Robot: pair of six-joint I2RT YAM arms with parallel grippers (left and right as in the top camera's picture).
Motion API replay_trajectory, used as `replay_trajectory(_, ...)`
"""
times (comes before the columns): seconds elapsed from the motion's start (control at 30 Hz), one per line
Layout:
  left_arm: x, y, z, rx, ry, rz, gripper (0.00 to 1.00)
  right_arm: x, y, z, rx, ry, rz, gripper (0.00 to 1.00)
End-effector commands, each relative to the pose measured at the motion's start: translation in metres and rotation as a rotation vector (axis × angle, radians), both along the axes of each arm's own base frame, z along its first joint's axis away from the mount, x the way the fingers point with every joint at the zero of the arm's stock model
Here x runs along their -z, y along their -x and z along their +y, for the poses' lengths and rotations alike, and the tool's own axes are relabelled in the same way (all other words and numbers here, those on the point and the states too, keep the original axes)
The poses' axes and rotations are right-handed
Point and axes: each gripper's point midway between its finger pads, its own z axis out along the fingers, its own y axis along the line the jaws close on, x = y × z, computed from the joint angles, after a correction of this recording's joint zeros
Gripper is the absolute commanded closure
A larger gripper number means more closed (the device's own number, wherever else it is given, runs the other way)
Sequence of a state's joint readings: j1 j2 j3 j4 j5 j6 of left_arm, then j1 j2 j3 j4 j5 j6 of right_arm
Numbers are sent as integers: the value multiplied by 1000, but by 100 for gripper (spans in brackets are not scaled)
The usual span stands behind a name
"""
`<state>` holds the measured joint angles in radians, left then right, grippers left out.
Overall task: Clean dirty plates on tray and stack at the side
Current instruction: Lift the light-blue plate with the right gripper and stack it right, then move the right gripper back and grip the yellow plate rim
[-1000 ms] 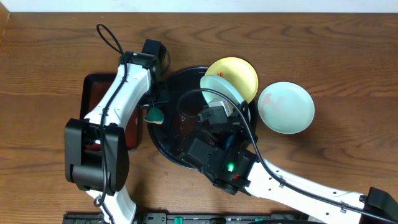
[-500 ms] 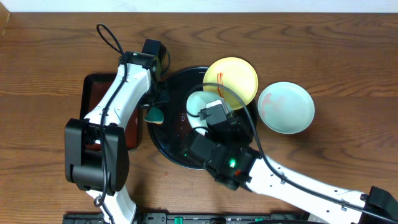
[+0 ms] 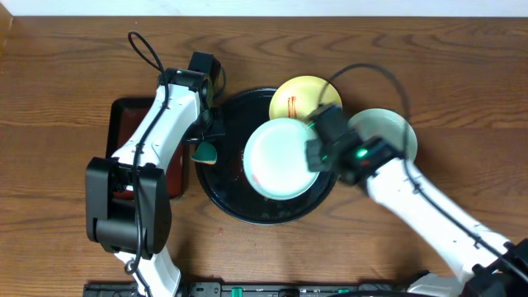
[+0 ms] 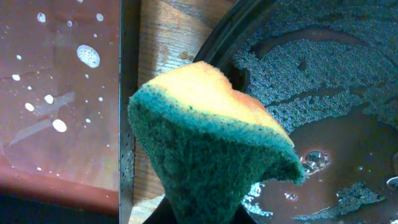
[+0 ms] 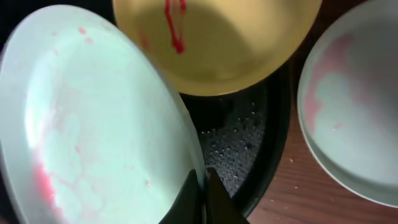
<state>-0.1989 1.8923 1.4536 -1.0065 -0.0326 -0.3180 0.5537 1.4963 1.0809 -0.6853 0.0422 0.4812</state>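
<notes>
Overhead, the round tray [image 3: 224, 183] sits mid-desk [image 3: 462, 66], with the rectangular tray [image 3: 132, 111] just beside it on the left. The right hand [image 3: 317, 153] is clamped on the right edge of a mint plate [image 3: 280, 158], which sits over the tray's middle; whether it touches the tray floor cannot be told. The yellow plate [image 3: 299, 99], streaked red, lies at the tray's far rim, its near edge hidden under the mint plate. A second mint plate [image 3: 386, 124] rests on the desk just right of the tray, partly under the right arm. The left hand [image 3: 205, 140] is pinched shut on a sponge [image 3: 205, 154] at the tray's left rim.

From the left wrist, the sponge [image 4: 211, 143], green below and yellow above, fills the centre, squeezed at its base. The rectangular tray [image 4: 56, 93] shows foam spots, and the round tray [image 4: 311, 81] is wet and sudsy; a strip of desk [image 4: 168, 37] lies between them.

From the right wrist, the right hand [image 5: 200, 190] grips the mint plate [image 5: 93, 124] by its rim, and pink smears show on its face. The yellow plate [image 5: 217, 50] carries a red streak. The round tray [image 5: 249, 143] shows dark between the plates. The second mint plate [image 5: 354, 106], smeared pink, lies on the desk [image 5: 292, 196].
</notes>
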Motion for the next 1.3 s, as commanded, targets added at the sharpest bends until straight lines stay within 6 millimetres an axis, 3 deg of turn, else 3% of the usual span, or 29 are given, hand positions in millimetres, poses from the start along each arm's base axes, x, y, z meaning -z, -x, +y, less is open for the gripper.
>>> replay_trajectory(0.0,-11,-5,0,-10,2,-33,92,-12,-11,-21,38,-186,78,99)
replay_trajectory(0.23,-11,-5,0,-10,2,-34,93,-7,-35,-129,262,-161,76,99)
replay_trajectory(0.4,-11,-5,0,-10,2,-34,93,-1,-35,-202,439,-58,66,99)
replay_trajectory(0.53,-11,-5,0,-10,2,-34,92,11,-29,-240,540,30,92,99)
replay_trajectory(0.83,-11,-6,0,-10,3,-38,92,48,-36,-249,553,71,159,99)
replay_trajectory(1.03,-11,-6,0,-10,3,-38,92,80,-32,-241,532,51,256,95)
replay_trajectory(1.13,-11,-6,0,-10,3,-38,92,83,-33,-231,487,21,265,86)
replay_trajectory(1.27,-11,-6,0,-10,3,-38,92,67,-45,-215,430,-48,224,76)
